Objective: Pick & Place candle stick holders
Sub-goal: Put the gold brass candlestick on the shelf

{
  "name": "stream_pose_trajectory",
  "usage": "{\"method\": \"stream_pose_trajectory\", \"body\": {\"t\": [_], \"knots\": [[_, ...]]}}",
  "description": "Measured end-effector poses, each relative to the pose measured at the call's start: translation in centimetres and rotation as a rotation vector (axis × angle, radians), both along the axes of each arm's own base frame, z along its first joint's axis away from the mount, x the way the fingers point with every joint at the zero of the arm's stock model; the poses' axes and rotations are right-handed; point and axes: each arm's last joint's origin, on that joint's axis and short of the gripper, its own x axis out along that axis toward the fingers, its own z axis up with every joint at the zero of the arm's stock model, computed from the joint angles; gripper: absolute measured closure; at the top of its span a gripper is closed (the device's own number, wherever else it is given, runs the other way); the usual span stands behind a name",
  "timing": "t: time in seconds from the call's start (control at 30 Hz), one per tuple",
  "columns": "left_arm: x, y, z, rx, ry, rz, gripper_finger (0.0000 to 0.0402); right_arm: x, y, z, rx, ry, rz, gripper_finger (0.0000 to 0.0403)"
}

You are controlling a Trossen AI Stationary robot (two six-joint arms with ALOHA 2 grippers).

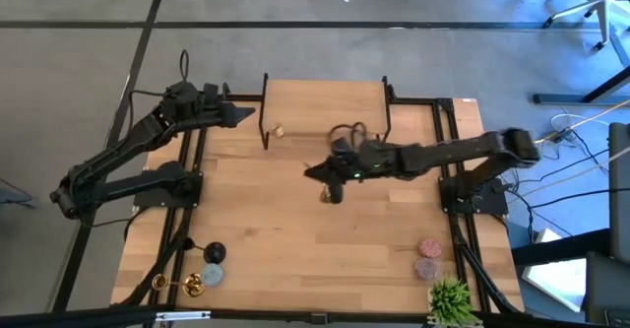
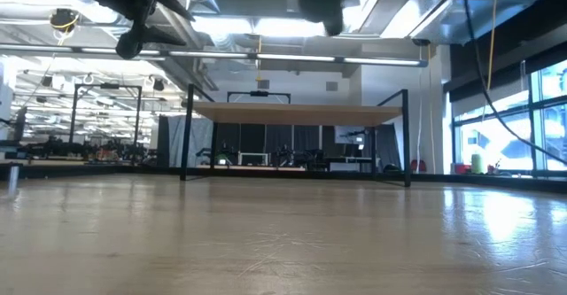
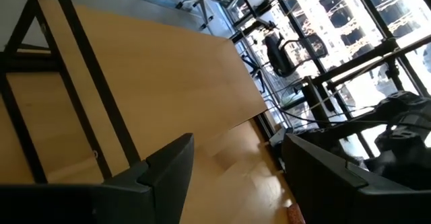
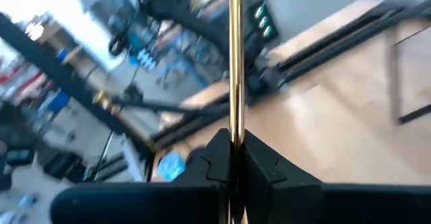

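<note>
Seen from above, a wooden table [image 1: 295, 239] holds two dark robot arms. At the far left corner, the left gripper [image 1: 246, 112] waits raised, its fingers spread with nothing between them. At the near left edge, one gold candle stick holder [image 1: 182, 285] lies on its side beside a dark disc [image 1: 214, 252] and a pale blue one [image 1: 212, 275]; it appears not yet moved. Toward the middle of the table, the right gripper [image 1: 317, 173] hangs in the air, clamped on the thin stem of the second candle stick holder [image 4: 235, 62], which it carries above the table. That one looks mid-transfer, with its placement still to come. Two pink discs [image 1: 428, 256] and a green plant [image 1: 451, 299] sit at the near right corner.
</note>
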Motion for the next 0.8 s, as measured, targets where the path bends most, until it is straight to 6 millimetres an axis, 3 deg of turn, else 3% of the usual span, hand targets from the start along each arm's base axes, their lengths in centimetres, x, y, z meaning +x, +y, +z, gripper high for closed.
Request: {"method": "stream_pose_trajectory", "body": {"t": [0.17,0.33,0.53,0.8], "knots": [[0.5,-0.2,0.1,0.013,-0.008,-0.025,0.0178,-3.2,-0.8,1.3,0.038,-0.100,-0.180,0.0388],[2.9,-1.2,0.9,0.131,-0.071,-0.135,0.0178,-3.7,-0.5,2.0,0.064,-0.154,-0.241,0.0388],[7.2,-3.3,1.0,0.248,-0.128,-0.133,0.0178,-3.8,0.0,2.3,0.060,-0.185,-0.284,0.0388],[13.8,-4.9,-0.4,0.191,-0.387,-0.190,0.0178,-3.8,0.0,2.3,0.060,-0.186,-0.284,0.0388]]}}
